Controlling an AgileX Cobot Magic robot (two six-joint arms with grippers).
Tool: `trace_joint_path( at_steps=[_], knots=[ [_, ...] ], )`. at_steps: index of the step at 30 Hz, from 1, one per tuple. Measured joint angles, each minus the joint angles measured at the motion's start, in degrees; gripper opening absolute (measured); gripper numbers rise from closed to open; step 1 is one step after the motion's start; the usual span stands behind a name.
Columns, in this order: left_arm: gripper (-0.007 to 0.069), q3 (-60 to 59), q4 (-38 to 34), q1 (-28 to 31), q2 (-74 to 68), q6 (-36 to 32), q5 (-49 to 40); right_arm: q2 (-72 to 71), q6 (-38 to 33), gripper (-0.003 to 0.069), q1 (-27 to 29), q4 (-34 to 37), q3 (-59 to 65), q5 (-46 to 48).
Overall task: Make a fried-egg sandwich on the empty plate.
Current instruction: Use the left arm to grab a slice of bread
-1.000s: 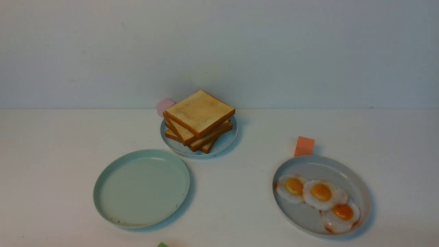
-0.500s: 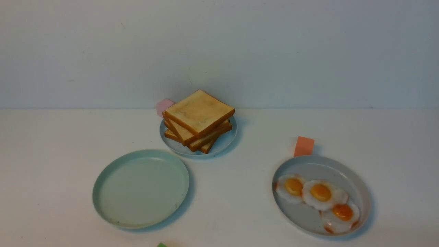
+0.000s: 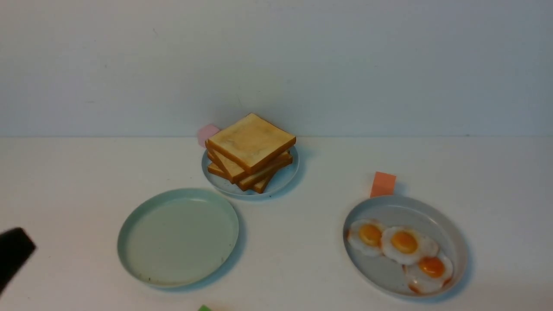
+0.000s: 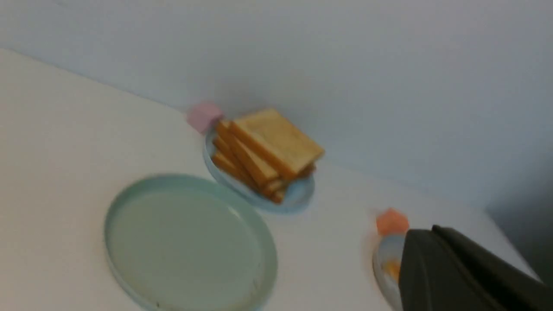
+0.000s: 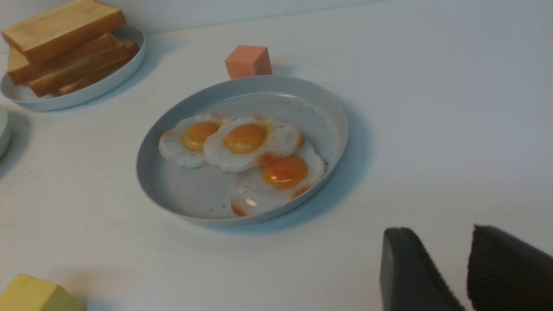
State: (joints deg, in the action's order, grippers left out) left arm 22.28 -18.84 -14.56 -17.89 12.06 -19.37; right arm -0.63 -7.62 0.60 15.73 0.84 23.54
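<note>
The empty mint-green plate (image 3: pixel 178 237) lies at front left and also shows in the left wrist view (image 4: pixel 185 242). A stack of toast slices (image 3: pixel 250 151) sits on the small blue-grey plate (image 3: pixel 283 179) behind it. Three fried eggs (image 3: pixel 404 244) lie on the wider grey plate (image 3: pixel 453 229) at right. No assembled sandwich is in view. My left gripper (image 3: pixel 13 255) shows as a dark tip at the far left edge, left of the mint plate; its jaws (image 4: pixel 425 233) are together and empty. My right gripper (image 5: pixel 445 235) is open and empty, near the eggs (image 5: pixel 246 142).
A pink cube (image 3: pixel 208 133) stands behind the toast plate. An orange cube (image 3: pixel 383 184) touches the far rim of the grey plate. A green block (image 3: pixel 204 308) peeks in at the front edge. A yellow block (image 5: pixel 30 296) lies near the right arm. A wall backs the table.
My left gripper has come into the front view at the lower left edge. The plates, toast and eggs have not moved.
</note>
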Motion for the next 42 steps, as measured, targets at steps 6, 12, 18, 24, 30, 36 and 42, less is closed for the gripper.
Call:
trace_joint_path(
  at_steps=[6,12,18,24,30,36,42],
  knots=[
    [-0.0013,6.1,0.4,-14.5,-14.4,-6.9,-6.9,0.0,0.1,0.0238,0.0,0.0,0.1,-0.9],
    [-0.0013,6.5,0.1,-19.6,-23.4,-7.2,-5.4,0.0,8.0,0.0238,0.0,13.7,0.7,-8.1],
    [-0.0013,14.3,0.4,-19.7,-36.1,-7.4,-6.4,0.0,11.6,0.0238,0.0,28.3,-0.4,-15.6],
    [-0.0013,26.8,0.6,-19.3,-52.3,-14.4,-10.2,8.2,3.0,0.0238,-1.0,25.6,-19.4,11.4],
    [-0.0013,44.1,0.3,-13.1,-68.9,-19.1,-13.9,27.2,-1.1,0.0238,-5.9,10.3,-42.9,39.0],
    [-0.0013,60.7,0.7,-10.6,-84.2,-25.9,-13.8,36.2,-1.3,0.0238,-21.0,0.8,-54.1,42.6],
    [0.0093,70.1,4.4,-10.6,-93.5,-32.6,-13.3,40.3,-1.3,0.0238,-28.1,-0.3,-55.0,42.3]
  ],
)
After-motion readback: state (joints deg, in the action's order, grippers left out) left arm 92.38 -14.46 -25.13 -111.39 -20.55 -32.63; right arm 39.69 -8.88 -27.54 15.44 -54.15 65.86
